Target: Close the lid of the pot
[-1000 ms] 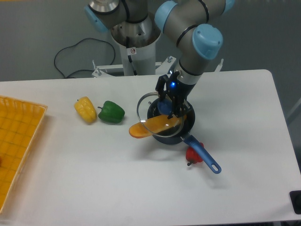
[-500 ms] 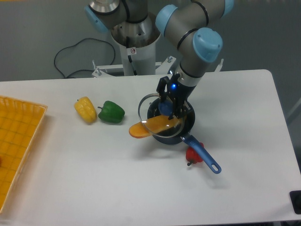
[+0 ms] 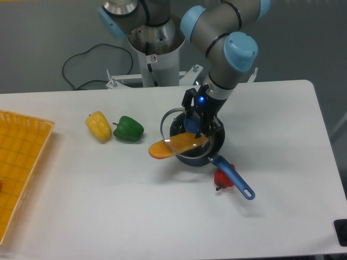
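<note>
The pot [image 3: 198,146] is parked mid-table, blue handle pointed toward the near right. The lid [image 3: 179,132] is held tilted over it, offset left of the rim, so a rightward shift and levelling is probably needed. Its knob is clamped by the gripper [image 3: 193,123], arm reaching down from behind.

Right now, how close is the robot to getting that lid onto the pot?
Picked up: the hand grips the lid by its blue knob. In hand: the lid hangs tilted over the pot, offset left. Left: level it, seat it; an orange vegetable juts over the rim.
</note>
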`<state>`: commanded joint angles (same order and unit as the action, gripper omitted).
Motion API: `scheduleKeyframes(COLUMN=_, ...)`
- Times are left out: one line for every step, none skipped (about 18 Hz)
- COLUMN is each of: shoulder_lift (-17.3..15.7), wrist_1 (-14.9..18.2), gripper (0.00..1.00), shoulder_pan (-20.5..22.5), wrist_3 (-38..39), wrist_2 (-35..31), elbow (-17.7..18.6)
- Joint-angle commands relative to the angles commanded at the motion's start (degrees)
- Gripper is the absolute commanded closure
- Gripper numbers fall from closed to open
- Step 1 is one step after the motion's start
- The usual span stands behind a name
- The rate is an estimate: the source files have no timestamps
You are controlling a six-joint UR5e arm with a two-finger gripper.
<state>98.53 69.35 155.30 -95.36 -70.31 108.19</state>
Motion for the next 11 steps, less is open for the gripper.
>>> scheduleKeyframes(shoulder_lift=-0.09, wrist_1=0.0, gripper=0.51, shoulder_pan=0.0, wrist_3=-0.09, wrist_2=-0.09, elbow=0.0)
scheduleKeyframes(shoulder_lift=-0.09, wrist_1=0.0, gripper=0.51, shoulder_pan=0.09, wrist_3=-0.09, wrist_2=-0.09, elbow=0.0)
scheduleKeyframes(shoulder_lift=-0.09, wrist_1=0.0, gripper=0.51, shoulder_pan=0.0, wrist_3=-0.09, wrist_2=-0.09, elbow=0.09)
scheduleKeyframes(shoulder_lift=-0.09, wrist_1=0.0, gripper=0.51, shoulder_pan=0.09, wrist_3=-0.09, wrist_2=-0.09, elbow=0.09)
scheduleKeyframes(shoulder_lift=-0.09, wrist_1=0.0, gripper=0.51, shoulder_pan=0.0, wrist_3=-0.09, wrist_2=-0.09, elbow=0.09)
scheduleKeyframes(shoulder_lift=-0.09, wrist_1=0.0, gripper=0.51, shoulder_pan=0.0, wrist_3=-0.18, wrist_2=-0.17, elbow=0.26)
scheduleKeyframes(shoulder_lift=-0.09, wrist_1=0.0, gripper=0.51, shoulder_pan=0.0, wrist_3=-0.44, wrist_2=-0.26, elbow=0.7)
scheduleKeyframes(shoulder_lift=-0.09, wrist_1=0.0, gripper=0.51, shoulder_pan=0.09, wrist_3=-0.62, wrist_2=-0.26, elbow=0.88)
scheduleKeyframes(shoulder_lift=-0.09, wrist_1=0.0, gripper=0.51, shoulder_pan=0.09, wrist_3=-0.62, wrist_2=-0.26, elbow=0.88)
scheduleKeyframes(shoulder_lift=-0.09, wrist_1=0.0, gripper=0.51, shoulder_pan=0.09, wrist_3=-0.62, wrist_2=-0.26, elbow=0.88)
scheduleKeyframes(shoulder_lift=-0.09, wrist_1=0.0, gripper=0.51, shoulder_pan=0.09, wrist_3=-0.7, wrist_2=-0.26, elbow=0.88)
